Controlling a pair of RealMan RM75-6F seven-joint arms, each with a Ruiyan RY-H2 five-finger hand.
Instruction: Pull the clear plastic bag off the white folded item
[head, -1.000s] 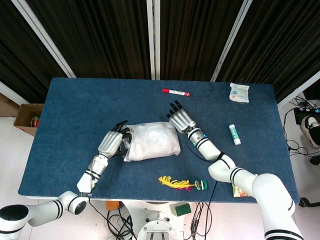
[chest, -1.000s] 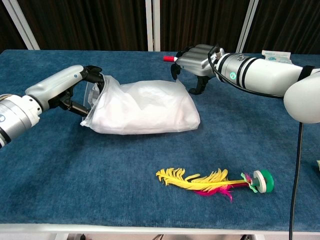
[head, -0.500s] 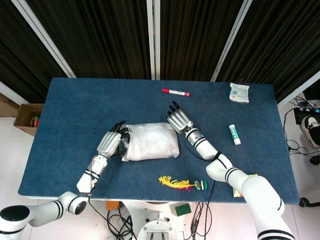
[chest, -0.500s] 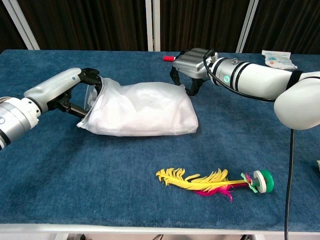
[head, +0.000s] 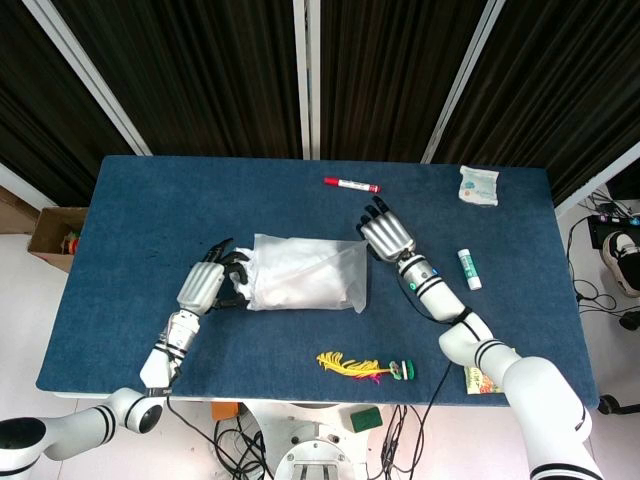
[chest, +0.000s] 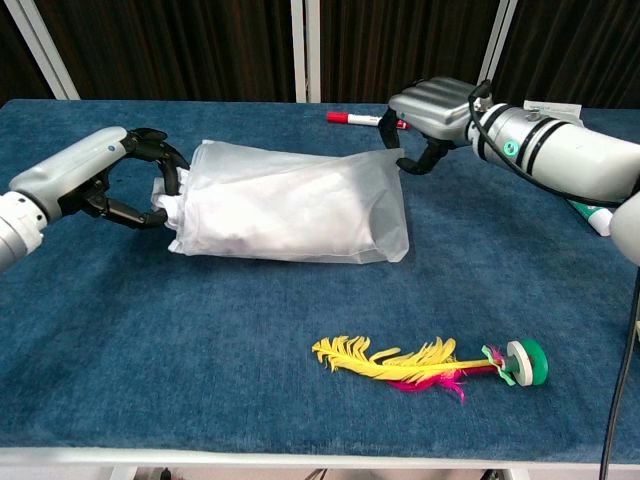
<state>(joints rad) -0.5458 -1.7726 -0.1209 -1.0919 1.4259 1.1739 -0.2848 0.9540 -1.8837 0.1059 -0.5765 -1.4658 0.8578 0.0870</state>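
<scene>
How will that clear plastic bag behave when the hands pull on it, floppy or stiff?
Likely floppy: the clear plastic bag drapes and wrinkles over the white folded item. It is probably slippery and light, being thin glossy film. The corner pinched by the right hand looks stretched, so it may slide off rather than lift.

Blue-covered counter (head: 140, 210). Centre: clear plastic bag (head: 308, 273) with white folded item inside. Upper centre: red marker (head: 351, 184). Upper right: white packet (head: 478, 185). Right: small white tube (head: 469, 269). Lower centre: yellow-pink feather toy (head: 362, 367).
</scene>
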